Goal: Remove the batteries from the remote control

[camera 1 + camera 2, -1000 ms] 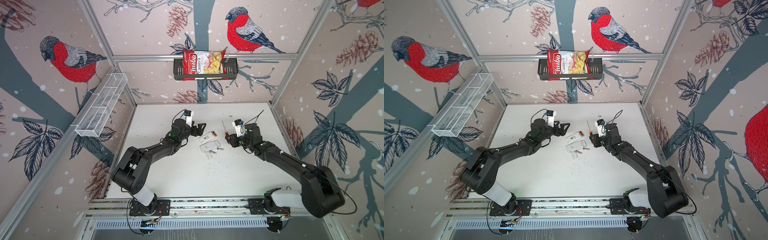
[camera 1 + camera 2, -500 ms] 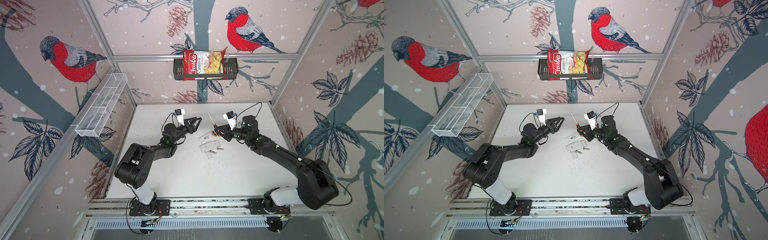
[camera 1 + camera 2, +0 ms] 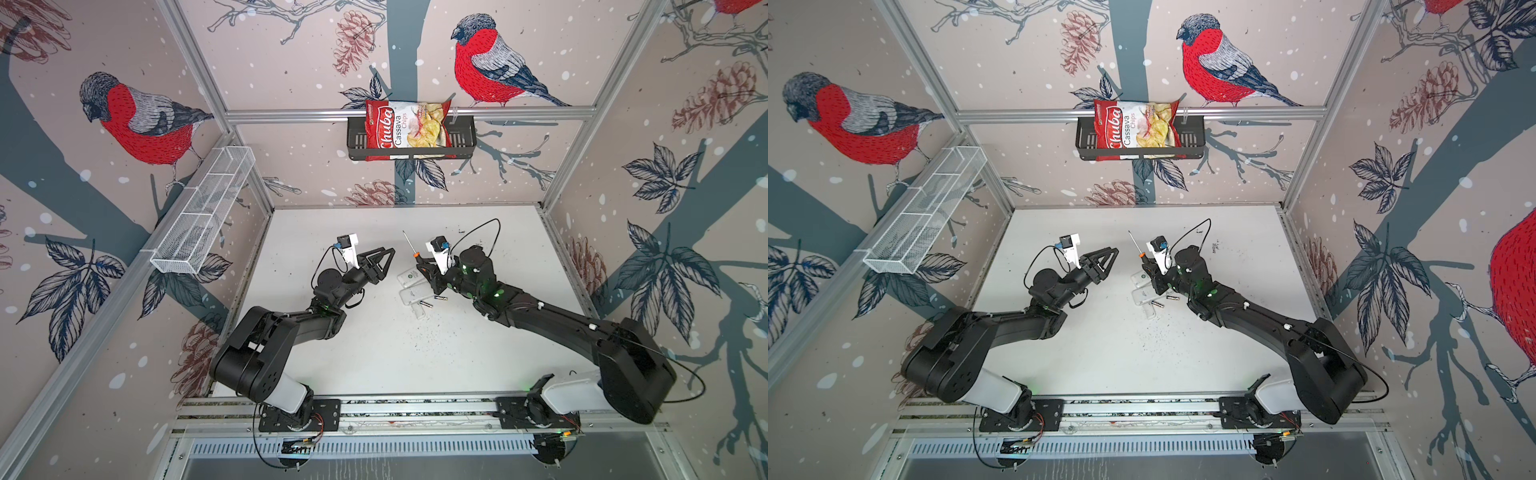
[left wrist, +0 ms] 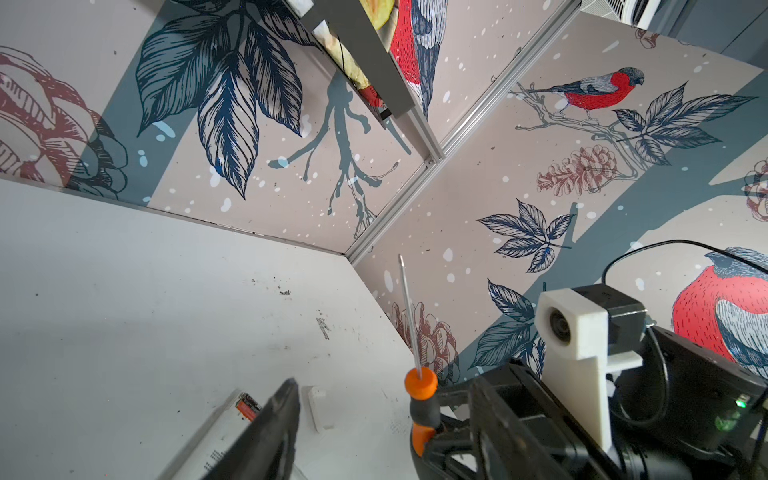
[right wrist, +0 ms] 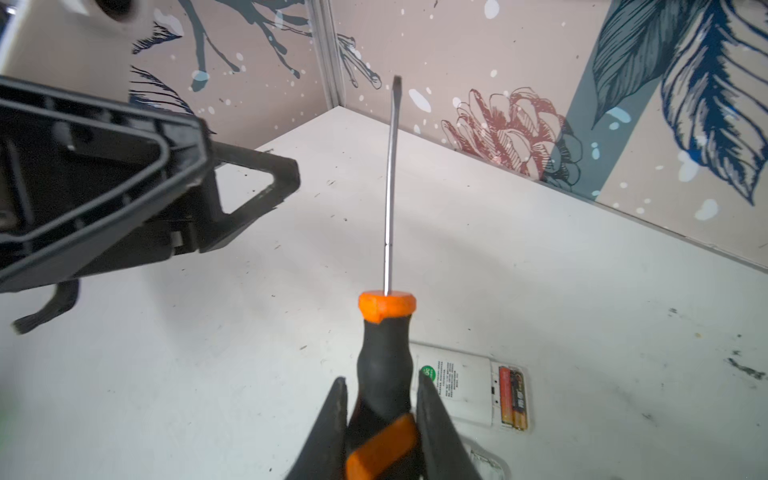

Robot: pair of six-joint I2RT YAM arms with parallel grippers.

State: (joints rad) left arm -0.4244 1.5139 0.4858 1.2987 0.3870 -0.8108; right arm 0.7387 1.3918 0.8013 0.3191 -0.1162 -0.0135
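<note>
Table (image 3: pixel 374 353) holds two remotes (image 3: pixel 409 277); right claw (image 5: pixel 380 386) grips screwdriver (image 5: pixel 384 353).

the right hand (image 5: pixel 380 388) and its raised screwdriver (image 3: pixel 410 247) crowd the remotes (image 3: pixel 407 277); the near half of the table (image 3: pixel 374 353) lies open.

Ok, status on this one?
Left gripper open, empty. Right gripper shut on screwdriver. Two batteries seated in remote, two loose batteries on table. Nothing blocking.

Screwdriver (image 5: pixel 384 365) handle orange-black; remote (image 5: pixel 453 386) white; batteries (image 5: pixel 513 399) orange, apparently dark-gold
</note>
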